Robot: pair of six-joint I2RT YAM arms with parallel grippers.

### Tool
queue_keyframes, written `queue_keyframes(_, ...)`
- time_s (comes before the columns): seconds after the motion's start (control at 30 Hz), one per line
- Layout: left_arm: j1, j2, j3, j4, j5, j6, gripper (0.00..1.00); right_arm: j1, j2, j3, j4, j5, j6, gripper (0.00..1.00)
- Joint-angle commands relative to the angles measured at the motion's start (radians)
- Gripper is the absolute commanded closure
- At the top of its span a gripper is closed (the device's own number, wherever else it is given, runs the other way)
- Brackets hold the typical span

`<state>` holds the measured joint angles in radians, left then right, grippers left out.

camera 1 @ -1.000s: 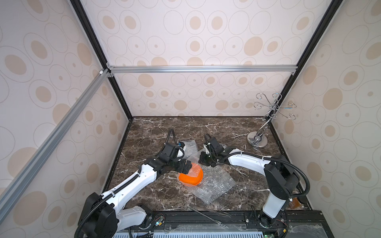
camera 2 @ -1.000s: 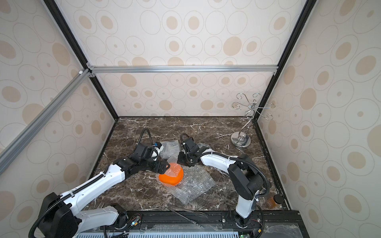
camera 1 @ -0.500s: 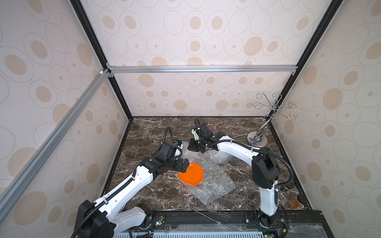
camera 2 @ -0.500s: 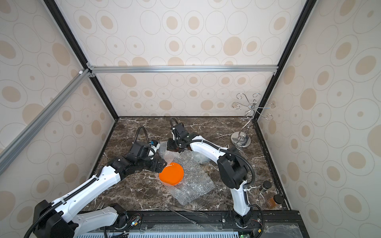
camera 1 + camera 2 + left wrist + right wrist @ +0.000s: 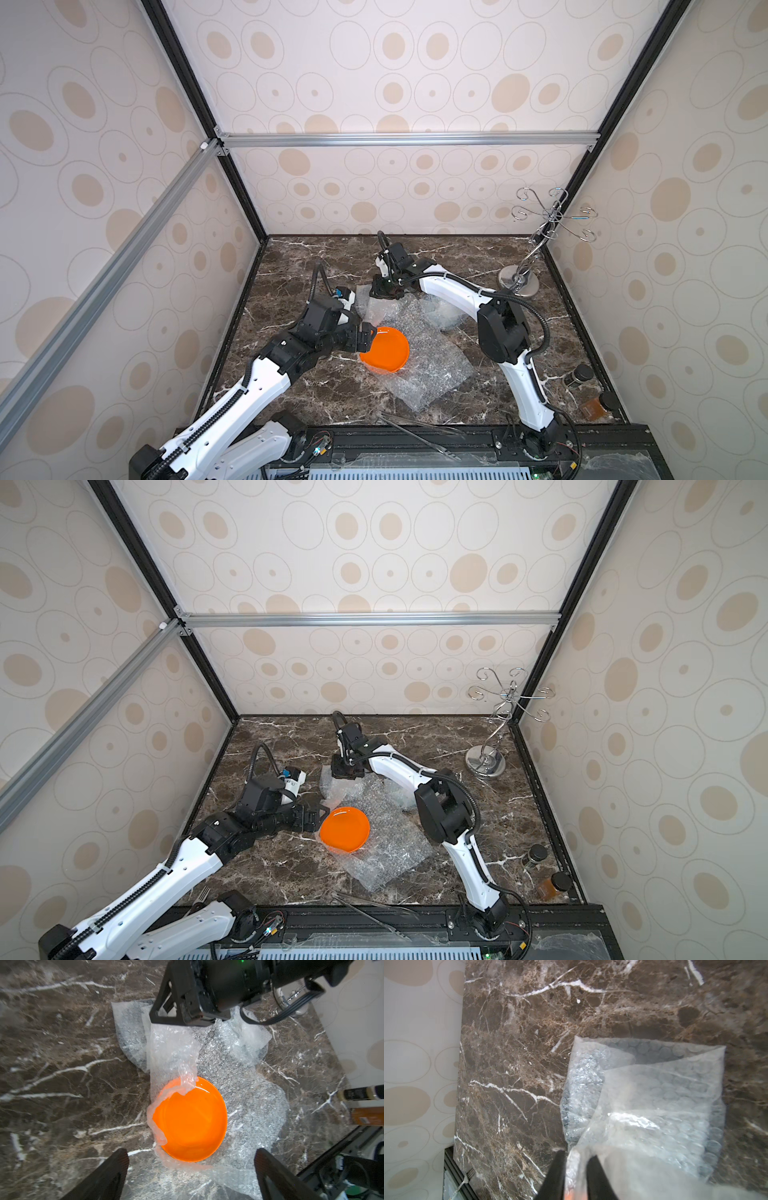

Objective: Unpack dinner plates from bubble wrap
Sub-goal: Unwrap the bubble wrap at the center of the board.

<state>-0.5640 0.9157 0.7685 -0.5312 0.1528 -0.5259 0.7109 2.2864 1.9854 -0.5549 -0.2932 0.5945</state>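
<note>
A bright orange plate point(image 5: 384, 351) point(image 5: 345, 829) point(image 5: 191, 1120) lies face up on a spread sheet of bubble wrap point(image 5: 424, 365) point(image 5: 386, 854) point(image 5: 249, 1095). One flap of the sheet still trails over the plate's rim. My left gripper point(image 5: 368, 336) point(image 5: 322, 818) point(image 5: 190, 1155) stands wide open at the plate's left edge, holding nothing. My right gripper point(image 5: 386, 293) point(image 5: 348, 773) point(image 5: 576, 1155) is behind the plate at the wrap's far edge. Its fingers are slightly apart with a strip of bubble wrap point(image 5: 654, 1095) between them. No other plate shows.
Some crumpled wrap point(image 5: 444, 316) lies under the right forearm. A silver wire stand point(image 5: 519, 282) is at the back right, two small jars point(image 5: 579, 374) point(image 5: 598, 409) at the front right. Metal tongs point(image 5: 415, 428) and a fork point(image 5: 201, 895) lie by the front edge.
My right gripper pulled the wrap's edge away toward the back, baring the orange plate, and its jaws have parted a little. My left gripper rose a little at the plate's left edge.
</note>
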Motion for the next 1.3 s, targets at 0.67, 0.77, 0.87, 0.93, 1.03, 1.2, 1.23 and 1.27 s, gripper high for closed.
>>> queue_keyframes(0.67, -0.123, 0.135, -0.048, 0.300, 0.126, -0.164, 0.08, -0.098, -0.273, 0.060, -0.147, -0.060, -0.166, 0.49)
queue_keyframes(0.77, -0.123, 0.175, -0.031, 0.292, 0.102, -0.127, 0.08, -0.105, -0.359, -0.001, -0.161, -0.054, -0.179, 0.49)
queue_keyframes(0.87, -0.116, 0.214, -0.019, 0.296, 0.077, -0.095, 0.08, -0.106, -0.452, -0.117, -0.165, -0.045, -0.178, 0.49)
queue_keyframes(0.93, -0.098, 0.245, -0.013, 0.303, 0.078, -0.077, 0.08, -0.108, -0.523, -0.229, -0.145, -0.045, -0.169, 0.49)
queue_keyframes(1.03, -0.057, 0.282, 0.000, 0.307, 0.089, -0.052, 0.08, -0.106, -0.628, -0.418, -0.093, -0.042, -0.150, 0.49)
queue_keyframes(1.2, 0.026, 0.321, 0.015, 0.313, 0.121, -0.018, 0.08, -0.107, -0.779, -0.694, -0.021, -0.036, -0.119, 0.49)
queue_keyframes(1.23, 0.043, 0.332, 0.018, 0.314, 0.125, -0.009, 0.09, -0.106, -0.801, -0.738, -0.013, -0.039, -0.113, 0.49)
queue_keyframes(1.27, 0.056, 0.343, 0.019, 0.313, 0.130, -0.003, 0.09, -0.106, -0.816, -0.774, -0.007, -0.045, -0.110, 0.49)
